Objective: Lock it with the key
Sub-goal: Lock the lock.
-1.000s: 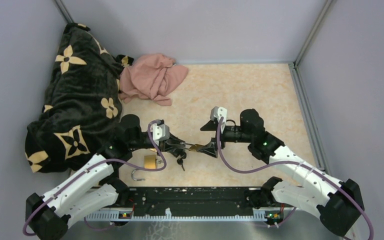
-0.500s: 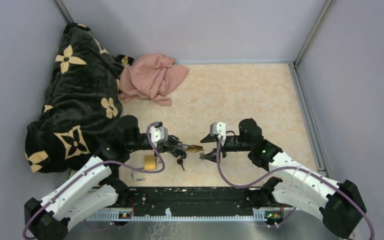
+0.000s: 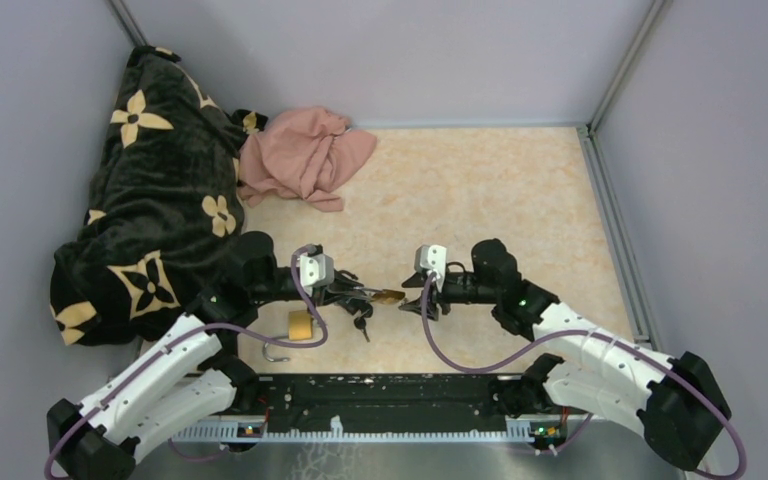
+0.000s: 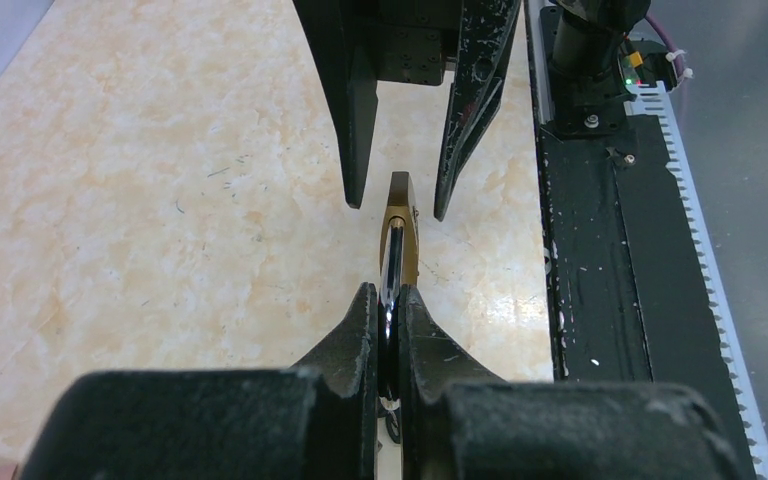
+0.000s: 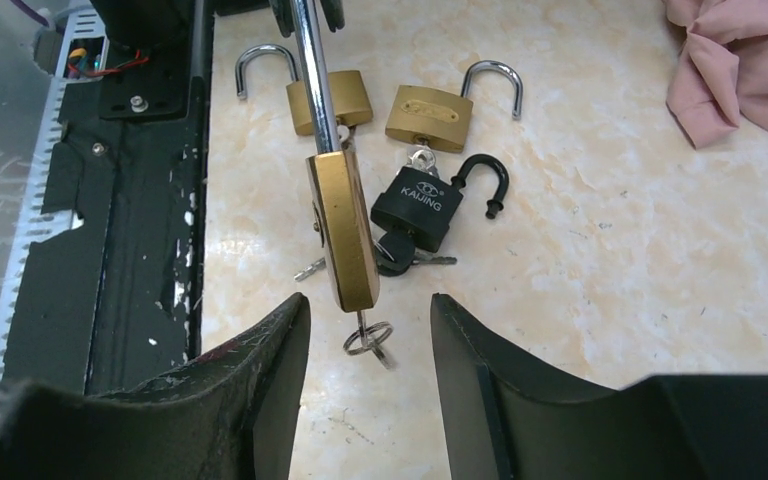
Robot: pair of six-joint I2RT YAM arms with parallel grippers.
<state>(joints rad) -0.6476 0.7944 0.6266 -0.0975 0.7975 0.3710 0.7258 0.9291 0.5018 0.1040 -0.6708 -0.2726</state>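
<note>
Mostly hidden key [image 5: 363, 325] in padlock [image 5: 345, 230]; left tool [image 4: 388, 295] clamps shackle [image 5: 315, 80], right tool [image 5: 370, 300] parted around body.

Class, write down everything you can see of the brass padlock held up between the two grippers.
The brass padlock is a flat, gold-coloured metal body with a steel shackle, seen edge-on and held in the air. The left gripper is shut on the shackle. The right gripper is open, its jaws flanking the body's free end without touching. A key ring hangs there.
</note>
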